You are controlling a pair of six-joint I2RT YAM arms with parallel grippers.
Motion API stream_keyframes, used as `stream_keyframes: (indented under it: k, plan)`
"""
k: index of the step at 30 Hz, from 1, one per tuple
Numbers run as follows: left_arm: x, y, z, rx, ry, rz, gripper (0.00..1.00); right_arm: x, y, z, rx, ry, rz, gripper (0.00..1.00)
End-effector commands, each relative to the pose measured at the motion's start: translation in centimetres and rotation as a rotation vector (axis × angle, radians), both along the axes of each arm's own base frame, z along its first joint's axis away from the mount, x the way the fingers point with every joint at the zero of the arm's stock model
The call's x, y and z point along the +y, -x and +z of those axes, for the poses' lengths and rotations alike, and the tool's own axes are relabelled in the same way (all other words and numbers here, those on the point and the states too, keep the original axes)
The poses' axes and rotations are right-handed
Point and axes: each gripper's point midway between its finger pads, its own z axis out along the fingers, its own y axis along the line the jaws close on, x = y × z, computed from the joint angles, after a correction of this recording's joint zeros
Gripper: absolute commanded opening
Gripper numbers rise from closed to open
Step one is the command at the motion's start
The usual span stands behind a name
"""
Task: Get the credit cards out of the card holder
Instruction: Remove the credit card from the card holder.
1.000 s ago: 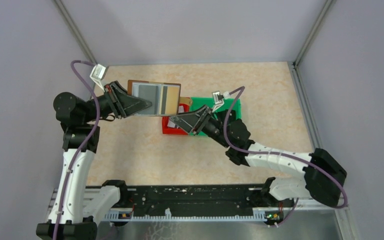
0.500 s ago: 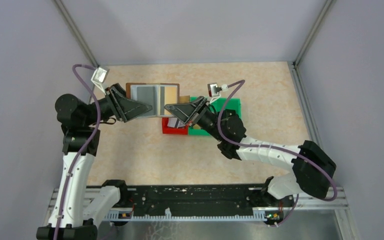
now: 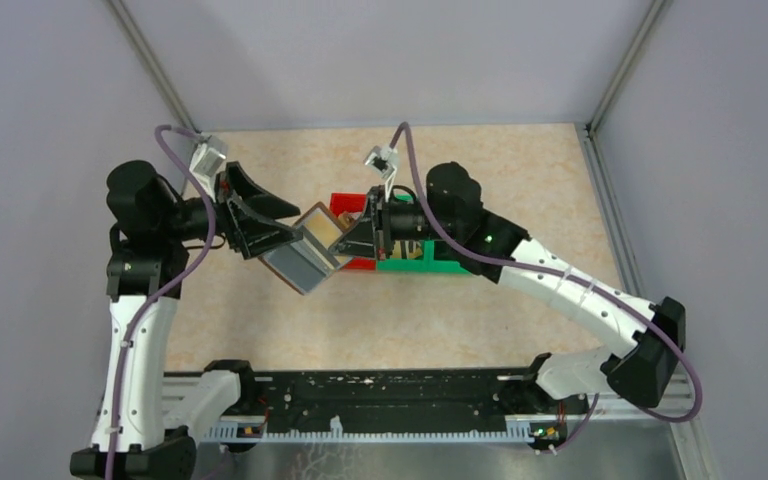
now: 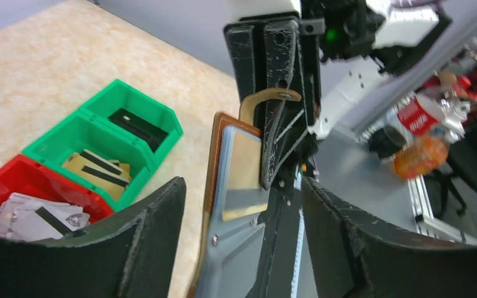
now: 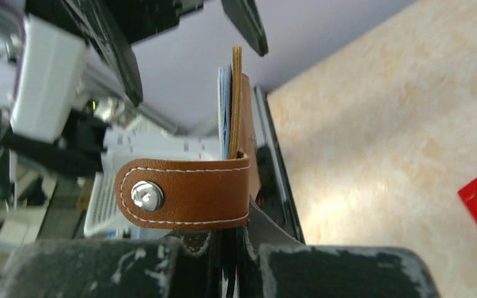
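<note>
- The right claw (image 3: 348, 243) is clenched on one edge of the holder (image 3: 303, 264). It holds it tilted in the air over the tabletop (image 3: 520, 190), just left of the red bin (image 3: 342, 203).
- The holder hangs open, brown outside and pale grey-blue inside.
- A gold card (image 4: 243, 166) sits in the holder, close to the right claw's grip.
- The left claw (image 3: 295, 225) is released. Its fingers (image 4: 143, 242) are spread wide on either side of the holder's free end and are not gripping it.
- The snap tab (image 5: 186, 194) is brown with white stitching and a silver stud (image 5: 147, 195). It curls across the front of the right claw.
- The green bin (image 4: 161, 141) stands against the red bin.
- The green compartment next to the red bin holds gold cards (image 4: 93, 166) with dark stripes. The other compartment holds a dark card (image 4: 133, 124).
- The red bin holds jumbled whitish cards with dark stripes.
- Any print on the cards and the holder is too small to read.
- A red can (image 4: 417, 115) beyond the tabletop carries a white label, too blurred to read.
</note>
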Motion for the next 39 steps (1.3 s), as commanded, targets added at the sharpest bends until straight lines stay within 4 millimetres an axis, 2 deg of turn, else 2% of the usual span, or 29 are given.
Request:
stream_keyframes:
  k: [1, 5, 11, 15, 20, 24, 26, 27, 29, 31, 34, 39]
  plan:
    - [-0.4, 2.9, -2.2, -0.01, -0.009, -0.19, 0.67, -1.0, 3.3, -1.3, -0.066, 0.141, 0.233, 0.0]
    - [-0.3, 3.7, -3.5, -0.011, -0.014, -0.208, 0.53, -0.7, 3.1, -0.9, -0.098, 0.19, 0.27, 0.0]
    - [-0.2, 4.4, -4.8, -0.005, -0.026, -0.217, 0.48, 0.3, 2.9, 0.3, -0.121, 0.186, 0.33, 0.0]
    - [-0.3, 4.5, -5.2, -0.011, -0.025, -0.228, 0.41, 1.2, 3.2, 0.6, -0.128, 0.193, 0.37, 0.0]
    - [-0.3, 4.4, -6.3, 0.086, 0.002, -0.252, 0.26, 2.6, 3.1, 0.6, -0.13, 0.191, 0.403, 0.0]
    - [-0.4, 4.1, -6.1, 0.125, 0.02, -0.256, 0.02, 3.3, 2.5, 0.4, -0.125, 0.188, 0.388, 0.0]
    - [-0.4, 4.0, -5.7, 0.116, 0.019, -0.245, 0.0, 3.4, 1.8, 0.6, -0.131, 0.171, 0.342, 0.15]
    - [-0.4, 3.9, -5.5, 0.116, 0.021, -0.236, 0.0, 3.4, 1.3, 1.0, -0.133, 0.143, 0.312, 0.19]
    - [-0.5, 3.6, -5.0, 0.131, 0.028, -0.218, 0.0, 2.9, 0.1, 2.1, -0.09, 0.051, 0.222, 0.35]
    - [-0.5, 3.2, -4.4, 0.15, 0.041, -0.191, 0.0, 1.6, -0.9, 3.5, -0.083, -0.093, 0.125, 0.44]
    - [-0.6, 2.2, -3.5, 0.167, 0.074, -0.125, 0.0, -0.5, -1.0, 5.5, -0.084, -0.31, 0.017, 0.57]
    - [-0.6, 0.9, -1.6, 0.201, 0.172, -0.021, 0.0, -2.0, -0.2, 6.9, -0.002, -0.512, 0.006, 0.54]
